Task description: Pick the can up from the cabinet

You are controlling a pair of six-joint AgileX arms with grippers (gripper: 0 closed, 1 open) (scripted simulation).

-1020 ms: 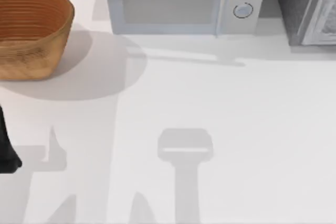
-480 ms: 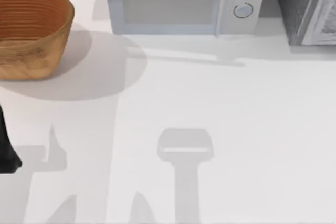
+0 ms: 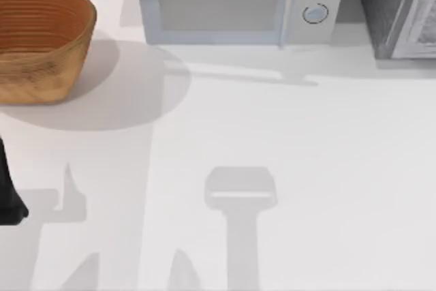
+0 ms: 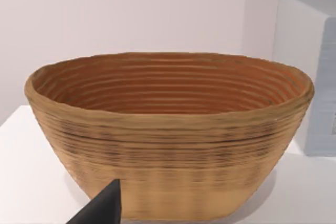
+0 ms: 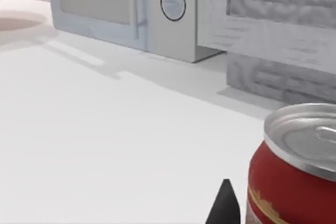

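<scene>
Closing in on the can (image 5: pixel 296 166): red body, silver lid with the pull tab up, standing upright on the white table (image 5: pixel 105 145) right in front of my right wrist camera, with the grey cabinet (image 5: pixel 278 40) rising behind it and apart from it. So it sits on the tabletop before the cabinet, not on a shelf. One dark fingertip of my right gripper (image 5: pixel 224 203) pokes up just beside the can's side; the other finger is out of frame, so I cannot tell whether the claw is spread wide or pinched narrow, nor whether that tip touches the can, though it looks just short.

For a good pick I judge the fingers should straddle the can at mid-body, below the rim, level and square, then close firmly and lift straight up so it does not tip or skid on the smooth table.

Further out, the microwave (image 3: pixel 235 5) stands at the table's far edge, left of the cabinet. My left arm (image 3: pixel 8 192) is parked at the left edge, its gripper facing the woven basket (image 4: pixel 168 135); of its claw, too, a single dark tip (image 4: pixel 102 208) leaves the spread unknowable.
</scene>
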